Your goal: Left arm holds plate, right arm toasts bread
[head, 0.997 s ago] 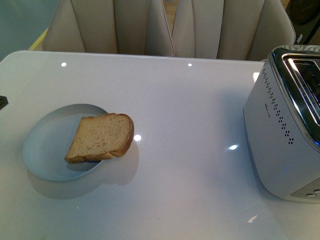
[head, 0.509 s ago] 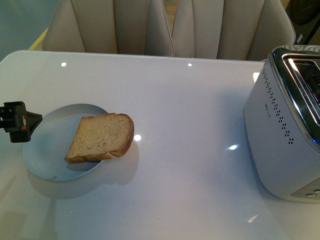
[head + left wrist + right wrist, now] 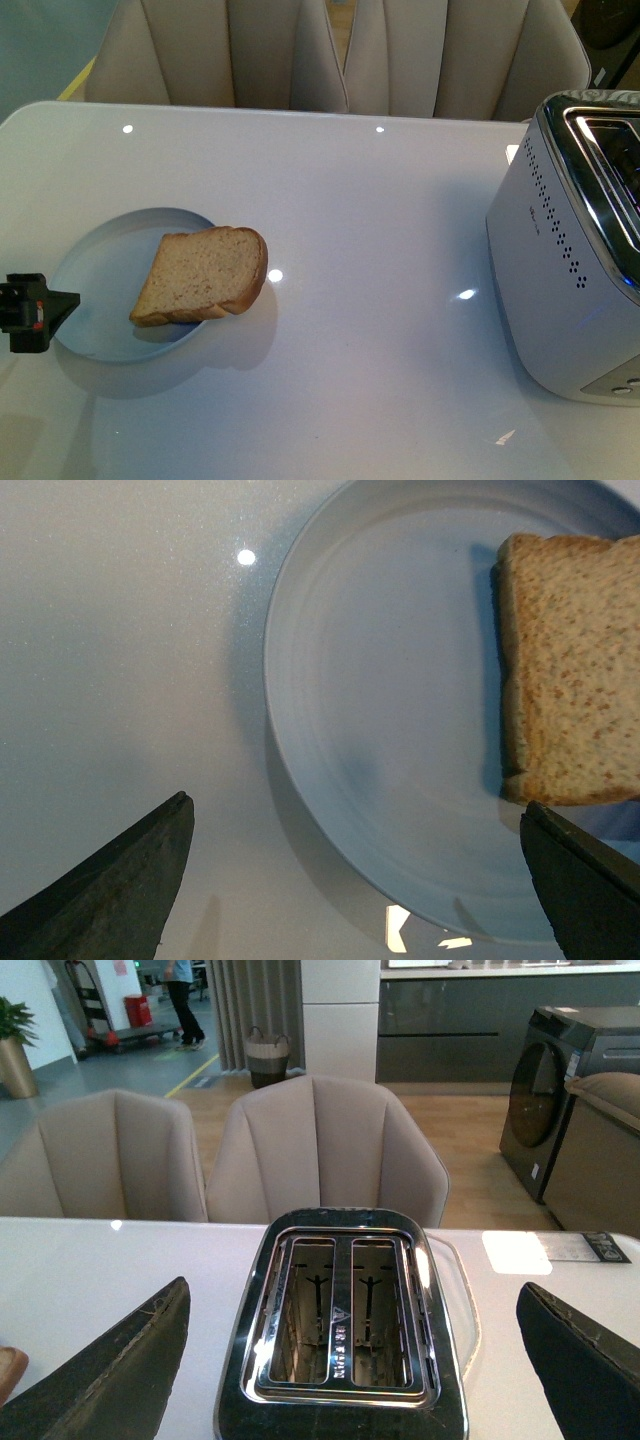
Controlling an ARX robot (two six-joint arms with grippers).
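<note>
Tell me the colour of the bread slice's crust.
The light-brown bread slice has a darker brown crust; the front view shows it best.

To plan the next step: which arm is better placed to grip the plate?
Left. Its open claw is right beside the plate's rim. The right claw, also open, faces the toaster, far from the plate.

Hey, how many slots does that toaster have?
2: one slot and a second slot lie side by side in the top of the toaster, split by a centre bar. Both look empty.
</note>
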